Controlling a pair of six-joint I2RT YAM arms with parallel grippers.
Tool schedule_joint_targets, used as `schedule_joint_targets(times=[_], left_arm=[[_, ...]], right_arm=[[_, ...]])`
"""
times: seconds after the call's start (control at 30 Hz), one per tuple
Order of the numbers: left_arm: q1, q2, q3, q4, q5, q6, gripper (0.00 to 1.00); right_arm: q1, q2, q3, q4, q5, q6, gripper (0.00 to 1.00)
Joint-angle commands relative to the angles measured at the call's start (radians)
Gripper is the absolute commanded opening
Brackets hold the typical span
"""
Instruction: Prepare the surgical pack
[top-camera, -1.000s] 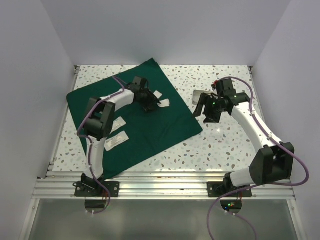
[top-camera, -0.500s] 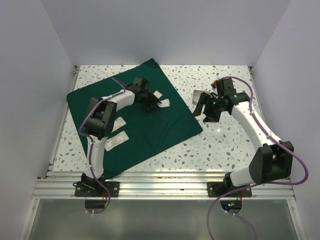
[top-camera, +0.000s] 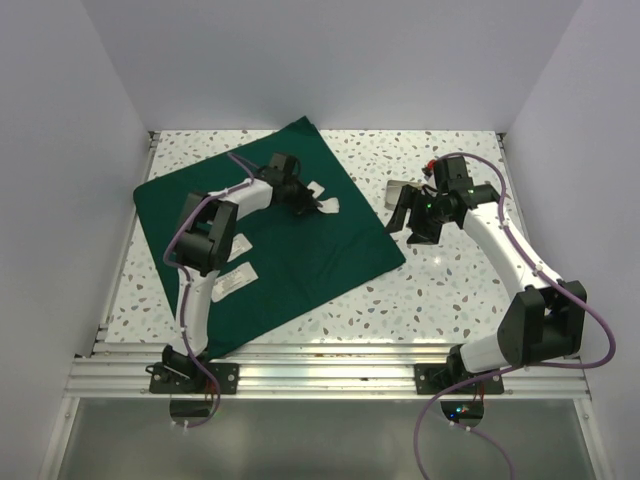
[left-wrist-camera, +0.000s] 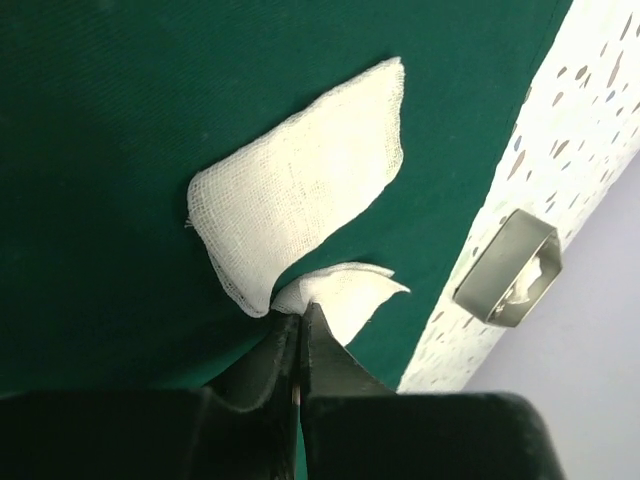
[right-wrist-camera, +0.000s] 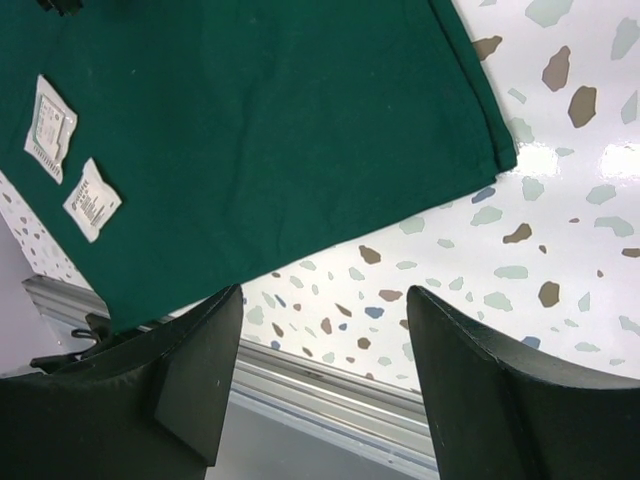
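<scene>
The dark green drape (top-camera: 300, 255) lies flat on the table's left half. Two white gauze pads (top-camera: 326, 206) rest near its right edge. My left gripper (top-camera: 301, 203) is over them, jaws shut. In the left wrist view the left gripper (left-wrist-camera: 299, 312) pinches the corner of the smaller gauze pad (left-wrist-camera: 350, 292), right beside the larger gauze pad (left-wrist-camera: 300, 190). Two white packets (top-camera: 235, 266) lie on the drape's left part. The steel tray (top-camera: 400, 191) sits on bare table right of the drape. My right gripper (right-wrist-camera: 325, 295) hangs open and empty above the table beside the drape's edge (right-wrist-camera: 250, 130).
The steel tray (left-wrist-camera: 510, 270) stands just off the drape's edge. Both packets (right-wrist-camera: 70, 165) appear at the far left of the right wrist view. An aluminium rail (top-camera: 330, 375) runs along the near table edge, and white walls close in three sides.
My left gripper has closed from part open to shut on the gauze pad's corner, and its arm shifted slightly to the right. The right arm has stayed put.
</scene>
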Motion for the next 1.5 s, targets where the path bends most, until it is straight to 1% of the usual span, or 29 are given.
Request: schedule_joint_targets(times=[0.0, 0.1, 0.2, 0.23, 0.3, 0.43, 0.5, 0.53, 0.63, 0.67, 0.73, 0.77, 0.8, 0.83, 0.87, 0.97, 1.03, 1.07, 1.2, 1.47], left_arm=[[0.002, 0.005, 0.049, 0.036, -0.018, 0.102, 0.0], [-0.01, -0.018, 0.054, 0.045, -0.022, 0.145, 0.0], [-0.016, -0.056, 0.043, 0.059, -0.034, 0.158, 0.0], [-0.019, -0.085, 0.031, 0.102, -0.034, 0.153, 0.0], [-0.018, -0.11, 0.01, 0.136, -0.044, 0.138, 0.0], [-0.007, -0.136, 0.016, 0.214, -0.054, 0.095, 0.0], [-0.002, -0.141, 0.01, 0.226, -0.059, 0.052, 0.0], [0.002, -0.144, 0.005, 0.289, -0.062, 0.04, 0.0], [0.009, -0.158, -0.023, 0.335, -0.096, -0.006, 0.0], [0.01, -0.164, -0.038, 0.355, -0.116, -0.043, 0.0], [0.013, -0.187, -0.114, 0.433, -0.136, -0.089, 0.0], [0.013, -0.193, -0.139, 0.453, -0.157, -0.139, 0.0], [0.013, -0.198, -0.189, 0.476, -0.169, -0.16, 0.0], [0.013, -0.213, -0.216, 0.53, -0.186, -0.18, 0.0], [0.013, -0.219, -0.263, 0.556, -0.218, -0.219, 0.0], [0.013, -0.227, -0.329, 0.645, -0.26, -0.29, 0.0], [0.013, -0.227, -0.358, 0.702, -0.261, -0.324, 0.0], [0.013, -0.228, -0.384, 0.722, -0.304, -0.354, 0.0], [0.013, -0.234, -0.42, 0.794, -0.369, -0.391, 0.0], [-0.004, -0.208, -0.422, 0.831, -0.442, -0.514, 0.0]], right_arm=[[-0.008, -0.003, 0.033, 0.014, -0.029, -0.022, 0.7], [-0.011, 0.001, 0.04, 0.011, -0.032, -0.022, 0.7], [-0.01, 0.004, 0.043, 0.013, -0.034, -0.021, 0.7], [-0.01, 0.005, 0.043, 0.014, -0.037, -0.022, 0.7], [-0.011, 0.007, 0.04, 0.017, -0.039, -0.019, 0.7], [-0.011, 0.007, 0.032, 0.022, -0.045, -0.019, 0.7], [-0.011, 0.004, 0.029, 0.022, -0.046, -0.021, 0.7], [-0.011, 0.004, 0.027, 0.02, -0.046, -0.022, 0.7], [-0.011, 0.004, 0.027, 0.017, -0.048, -0.022, 0.7], [-0.011, 0.004, 0.029, 0.016, -0.049, -0.022, 0.7], [-0.011, 0.004, 0.033, 0.013, -0.055, -0.019, 0.7], [-0.011, 0.005, 0.034, 0.016, -0.06, -0.018, 0.7], [-0.011, 0.005, 0.034, 0.014, -0.063, -0.013, 0.7], [-0.011, 0.005, 0.034, 0.014, -0.066, -0.012, 0.7], [-0.01, 0.005, 0.03, 0.014, -0.071, -0.01, 0.7], [-0.011, 0.008, 0.023, 0.017, -0.078, -0.004, 0.7], [-0.01, 0.011, 0.017, 0.016, -0.083, -0.004, 0.69], [-0.008, 0.013, 0.015, 0.016, -0.086, -0.004, 0.69], [0.0, 0.019, 0.009, 0.017, -0.091, -0.004, 0.69], [0.023, 0.043, 0.015, 0.027, -0.108, 0.002, 0.69]])
